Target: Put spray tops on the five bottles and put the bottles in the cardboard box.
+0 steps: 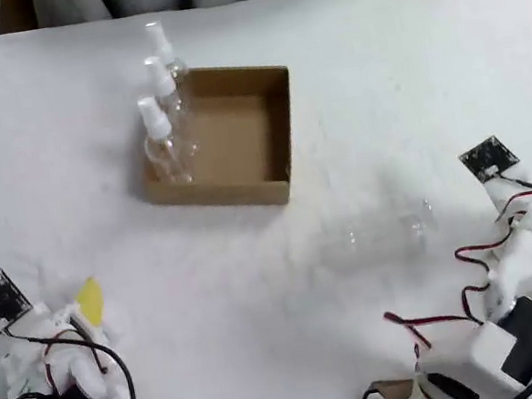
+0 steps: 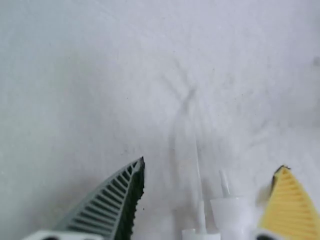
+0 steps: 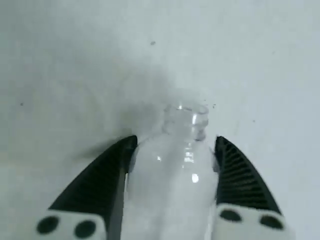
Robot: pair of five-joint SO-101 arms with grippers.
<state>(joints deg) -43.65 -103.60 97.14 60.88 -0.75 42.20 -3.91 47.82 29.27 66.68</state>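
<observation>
Here's the cardboard box (image 1: 219,192), open side up on the white counter (image 1: 407,66), and it's our marker for everything else. Three capped bottles (image 1: 166,153), clear with white heads, stand in a row along the box's left wall. From the high view I can't tell whether their bases sit inside that wall or just outside it.

To the right of the box and nearer the arms lies an open bottle (image 1: 383,232), clear and faint against the white, apart from the box. In the right wrist view another open bottle (image 3: 175,170) fills the gap of the right pincer (image 3: 175,137). The two black fingers (image 3: 100,185) are spread about as wide as the bottle's body and pressed to its shoulders, one on each side. The bare neck points away from the wrist, so the pincer has hold of it. The right arm (image 1: 530,269) sits well off to the box's near right.

On the other side, the left arm (image 1: 62,384) is well away from the box, off its near-left corner. The left pincer (image 2: 212,164) gapes wide and grips nothing. The grey finger (image 2: 115,200) is on one side and the yellow finger (image 2: 287,205) on the other, low over the counter. Between them lie two loose spray tops (image 2: 227,212), white, just beside the yellow finger and well clear of the grey one. One thin dip tube (image 2: 196,160) reaches out past the fingertips.
</observation>
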